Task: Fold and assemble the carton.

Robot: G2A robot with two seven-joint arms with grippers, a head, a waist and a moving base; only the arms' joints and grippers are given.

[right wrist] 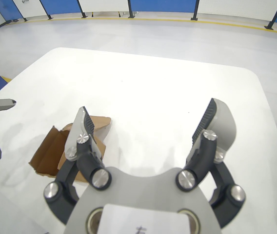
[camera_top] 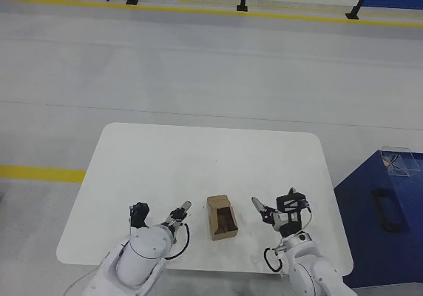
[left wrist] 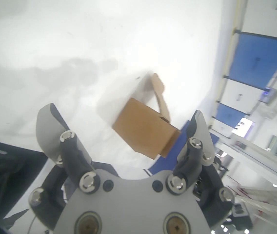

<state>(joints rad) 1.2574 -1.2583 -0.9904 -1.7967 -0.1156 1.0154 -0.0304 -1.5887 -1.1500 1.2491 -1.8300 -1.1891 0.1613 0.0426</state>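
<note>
Carton [camera_top: 222,217] seems light, easily creased; we'd pinch its side walls. Left gripper [camera_top: 162,209] and right gripper [camera_top: 274,200] flank it, fingers apart.

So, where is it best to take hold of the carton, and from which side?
Probably its upright long side wall, pinched over the open top edge. The carton lies with its long walls facing each open gripper, so the right gripper could come from the right, the left gripper steadying the opposite wall.
</note>
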